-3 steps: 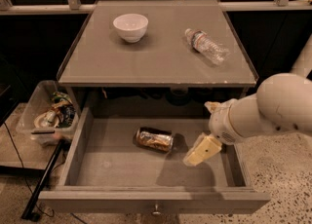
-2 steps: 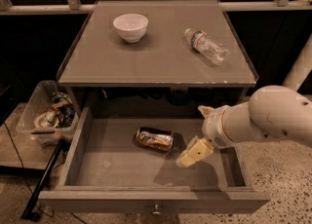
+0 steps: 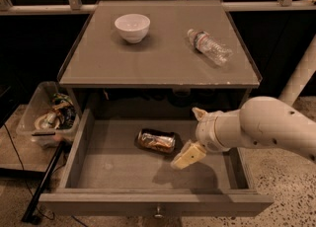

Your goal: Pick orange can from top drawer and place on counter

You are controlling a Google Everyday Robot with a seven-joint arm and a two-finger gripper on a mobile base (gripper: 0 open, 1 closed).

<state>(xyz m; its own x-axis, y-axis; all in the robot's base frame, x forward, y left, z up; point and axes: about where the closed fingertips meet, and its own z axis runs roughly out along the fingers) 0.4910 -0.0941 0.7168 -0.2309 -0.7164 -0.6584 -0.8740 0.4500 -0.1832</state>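
At the far left you will find a clear plastic bin (image 3: 45,118) of mixed clutter standing on the floor beside the cabinet, with a black rod (image 3: 43,184) slanting down in front of it. Next comes the drawer (image 3: 113,169), pulled fully out below the desk (image 3: 163,60); its flat grey bottom is exposed and a small metal knob (image 3: 158,212) sits at the middle of its front panel. On the desk, toward the rear left, a white bowl (image 3: 132,26) stands upright. The can (image 3: 156,140) is inside the drawer, lying on its side on the bottom, near the middle and somewhat toward the back, with its long axis running left to right. It is not held by anything. On the desk, toward the rear right, a clear plastic bottle (image 3: 209,47) lies on its side at a slant, well apart from the bowl. The gripper (image 3: 189,136) is inside the drawer space, just to the right of the can, on the end of a thick white arm (image 3: 269,126) that enters from the right edge of the view. You will note the fingers (image 3: 188,155) are released and spread apart, one pointing up toward the underside of the desk, the other angled down toward the drawer bottom near the can's right end. Contact between that lower finger and the can cannot be confirmed. A shadow lies on the drawer bottom beneath the gripper. At the far right a pale post (image 3: 302,72) leans behind the arm.
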